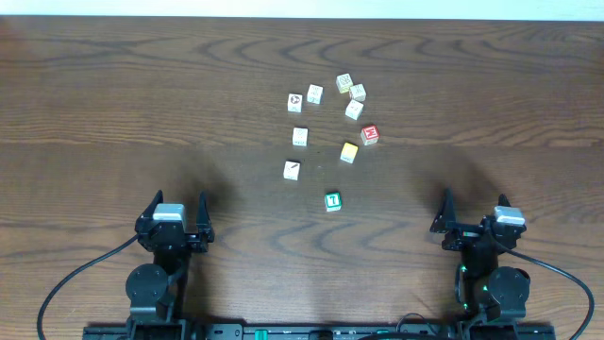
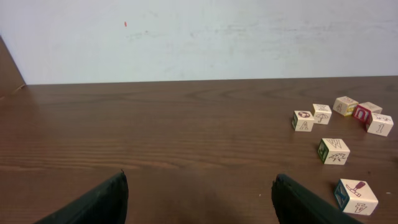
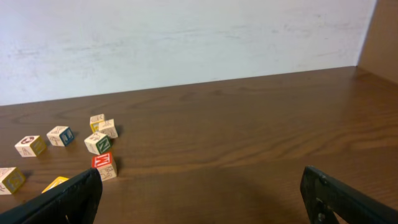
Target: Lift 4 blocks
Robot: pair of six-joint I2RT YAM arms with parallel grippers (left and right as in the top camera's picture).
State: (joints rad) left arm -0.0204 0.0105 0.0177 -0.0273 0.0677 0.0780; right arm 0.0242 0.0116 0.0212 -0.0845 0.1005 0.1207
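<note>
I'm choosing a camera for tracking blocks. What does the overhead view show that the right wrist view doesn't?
Only overhead: the green block, the white block with a diagonal mark and the left gripper. Only right wrist: the brown panel in its top right corner. Both: the red block, the yellow-orange block and the open right gripper.

Dark wood-grain worktop [image 1: 142, 104], grain running left to right. Ten small blocks lie on it, loosely scattered right of centre, none stacked. Nearest the robot is the green block [image 1: 332, 200]. Beyond it are the white block with a dark slash [image 1: 292, 170], yellow-orange block [image 1: 349, 152] and red block [image 1: 370, 135], all apart. One pale block [image 1: 300, 137] sits alone mid-group. Five pale picture blocks [image 1: 354, 110] arc along the far side, two of them close together.
</note>
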